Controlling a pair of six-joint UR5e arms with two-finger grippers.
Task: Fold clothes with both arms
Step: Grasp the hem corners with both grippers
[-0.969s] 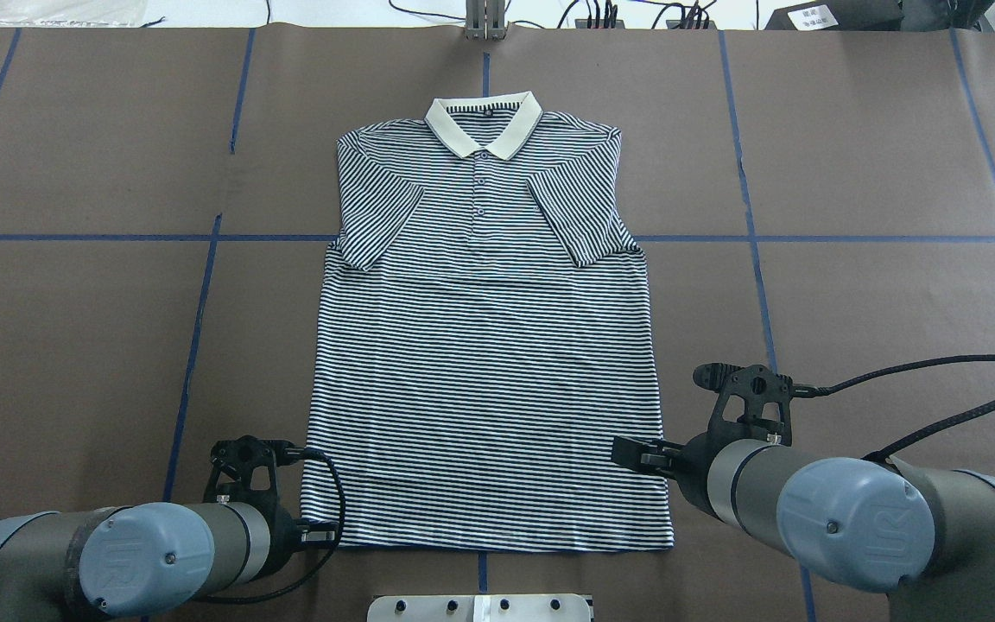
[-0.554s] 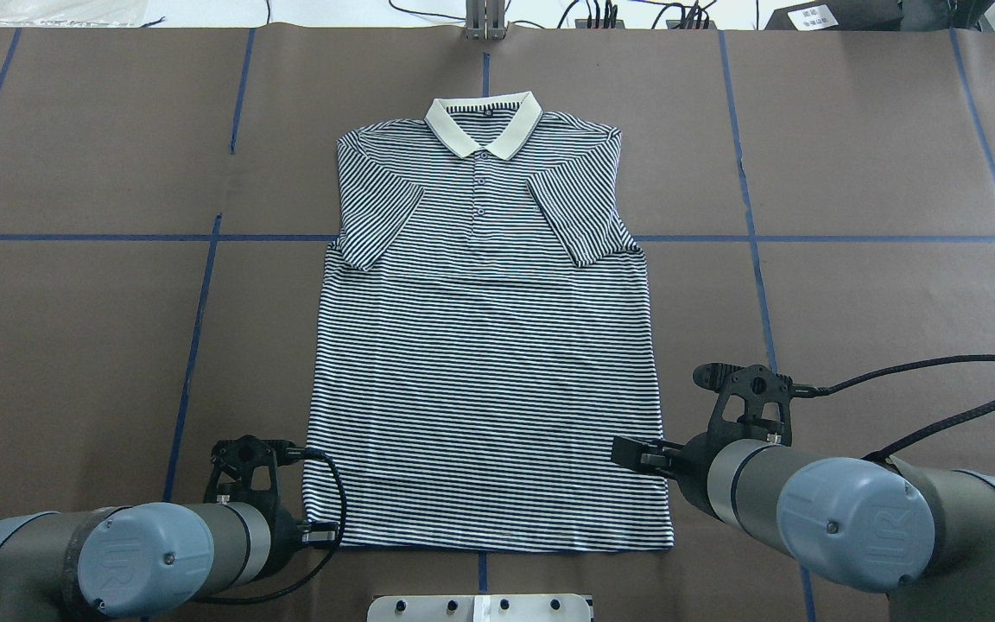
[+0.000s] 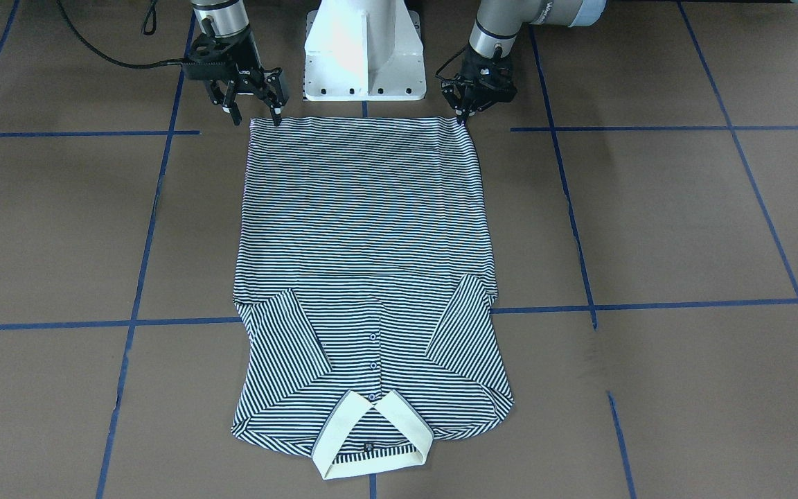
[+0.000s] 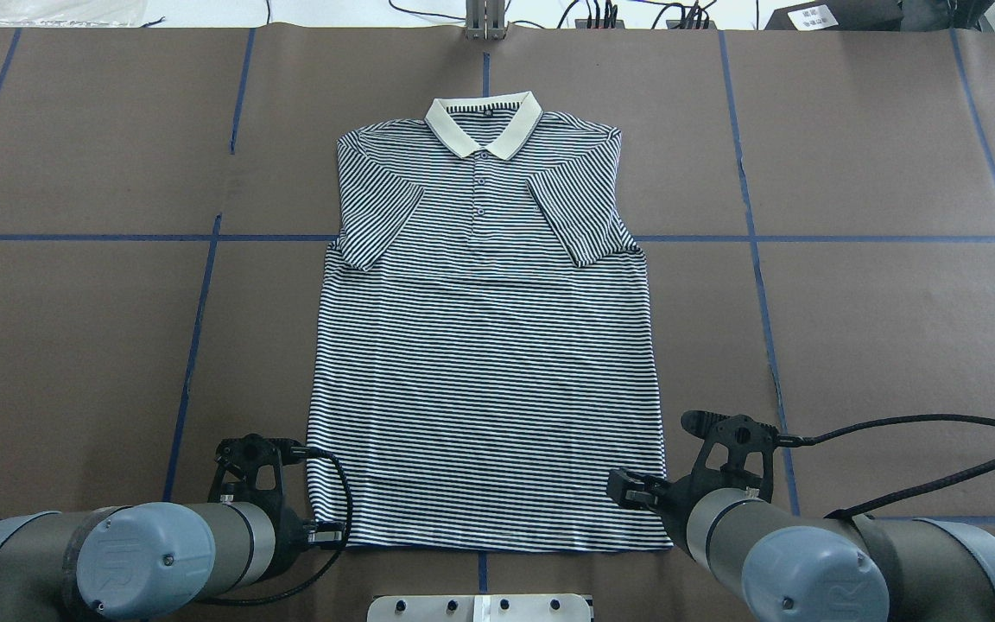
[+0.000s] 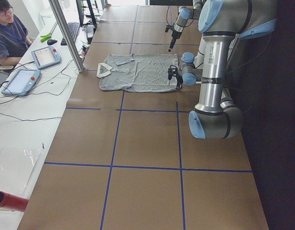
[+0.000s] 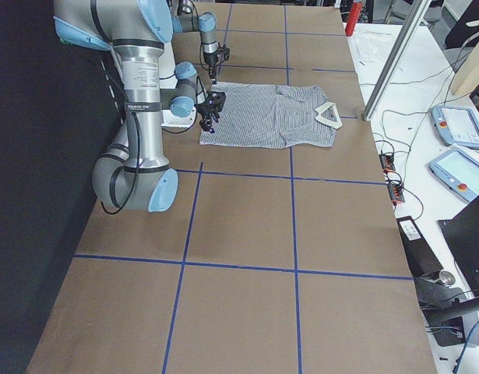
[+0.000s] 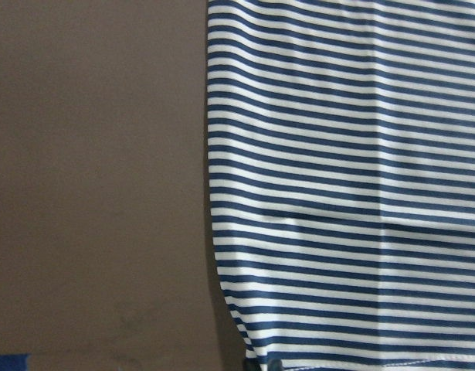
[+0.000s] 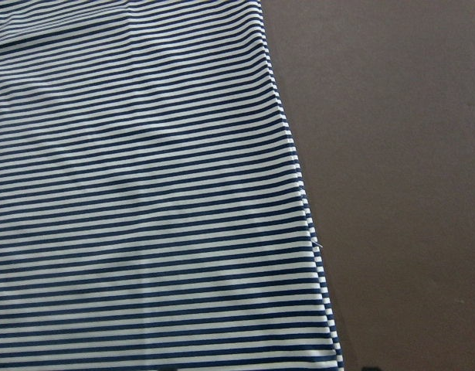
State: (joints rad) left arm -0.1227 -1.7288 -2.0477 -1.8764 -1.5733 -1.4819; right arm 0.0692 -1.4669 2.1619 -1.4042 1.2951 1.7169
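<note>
The striped polo shirt (image 4: 484, 345) lies flat and face up on the brown table, cream collar (image 4: 483, 125) at the far end and both sleeves folded in over the chest. My left gripper (image 4: 325, 534) sits at the hem's near left corner. In the front-facing view its fingertips (image 3: 465, 116) look close together at that corner, and they are closed. My right gripper (image 3: 255, 114) is open, its two fingers spread on either side of the hem's other corner. Both wrist views show the shirt's side edge (image 7: 214, 232) (image 8: 299, 201) and bare table.
The white pedestal base (image 3: 364, 62) stands just behind the hem between the arms. Blue tape lines (image 4: 195, 345) cross the brown table cover. A metal post (image 4: 484, 22) stands beyond the collar. A seated person (image 5: 8, 33) and tablets (image 5: 44, 56) are on the far side.
My right arm has pulled back slightly toward the robot, bringing its gripper a little lower near the hem corner; its cable swung along. The left arm barely shifted.
</note>
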